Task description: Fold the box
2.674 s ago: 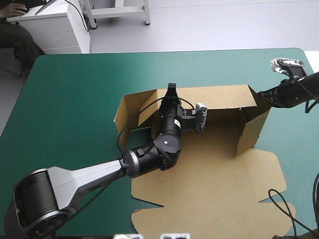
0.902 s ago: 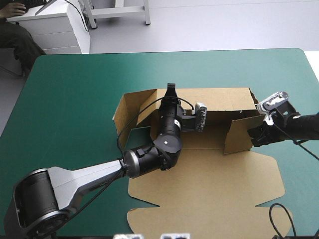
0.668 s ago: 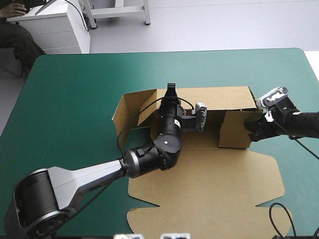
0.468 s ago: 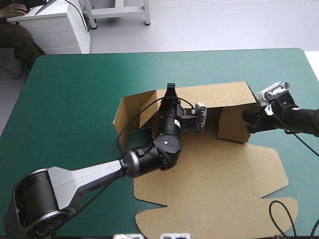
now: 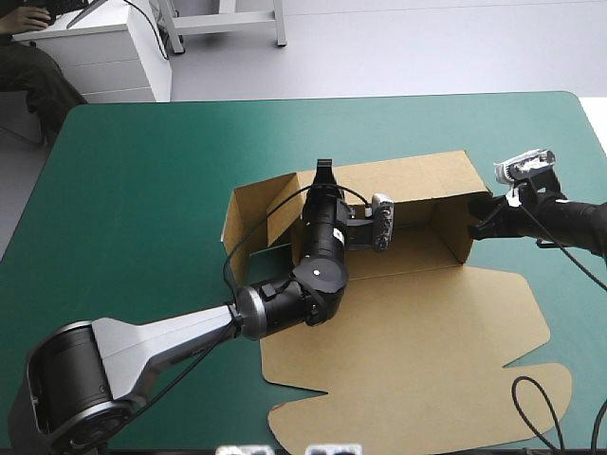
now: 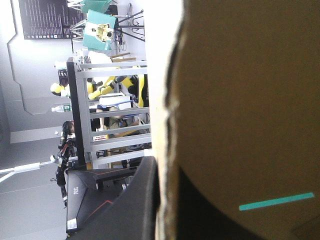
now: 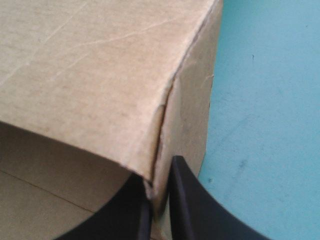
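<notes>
The brown box [image 5: 408, 351] lies at mid-table, its wide lid panel flat toward the near edge. Its back wall [image 5: 408, 178] stands raised, with a side flap [image 5: 248, 220] upright at the left end. My left gripper [image 5: 325, 171] is shut on the back wall's top edge. In the left wrist view the board [image 6: 250, 100] fills the space ahead of my left gripper [image 6: 162, 200], with a black finger showing on each side of its edge. My right gripper [image 5: 477, 220] is shut on the upright right end wall [image 5: 453, 232]. In the right wrist view my right gripper [image 7: 159, 200] pinches that wall [image 7: 187, 125] at the corner.
Bare teal-green cover [image 5: 142, 190] stretches to the left and along the far side of the box. The flat lid reaches close to the table's near right edge. A white cabinet [image 5: 104, 57] stands beyond the far left corner.
My right gripper came in from the far right, swung the right end wall inward, then drew it back out to the box's right end. The whole box turned slightly and slid right.
</notes>
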### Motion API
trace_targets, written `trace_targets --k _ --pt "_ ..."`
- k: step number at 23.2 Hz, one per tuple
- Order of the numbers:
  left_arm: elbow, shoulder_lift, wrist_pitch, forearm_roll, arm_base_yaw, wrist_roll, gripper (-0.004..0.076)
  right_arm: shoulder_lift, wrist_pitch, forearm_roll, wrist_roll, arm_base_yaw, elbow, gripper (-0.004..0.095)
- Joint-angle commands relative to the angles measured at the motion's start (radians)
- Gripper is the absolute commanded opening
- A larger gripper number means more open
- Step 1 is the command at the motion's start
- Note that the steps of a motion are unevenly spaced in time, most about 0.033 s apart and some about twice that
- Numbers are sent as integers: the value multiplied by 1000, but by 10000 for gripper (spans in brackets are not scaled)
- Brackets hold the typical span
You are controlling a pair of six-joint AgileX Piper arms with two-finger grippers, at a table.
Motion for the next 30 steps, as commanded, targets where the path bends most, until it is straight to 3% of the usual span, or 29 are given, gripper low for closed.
trace_targets --k 1,5,10,12,18,25,28,30 --pt "-28 -41 -19 19 -11 -23 -3 -17 21 53 12 -4 -26 0" --pt "-28 -41 -29 17 -11 -23 52 -17 23 53 23 -4 -26 0" --pt "-28 -41 -34 17 -11 -23 381 -17 6 26 59 -4 -26 1" --pt "-28 -41 -36 17 -13 -23 408 -17 4 8 69 -4 -26 1" --pt "-30 -41 18 71 -154 -36 406 -17 -24 3 93 -4 -26 0" --pt "-30 -41 178 258 -335 -229 391 -17 -24 -28 113 -4 -26 0" --pt "-30 -52 180 265 -375 -233 238 -17 -24 -28 114 -4 -26 0" --pt "-30 -64 184 289 -390 -233 53 -17 -24 -28 124 -4 -26 0"
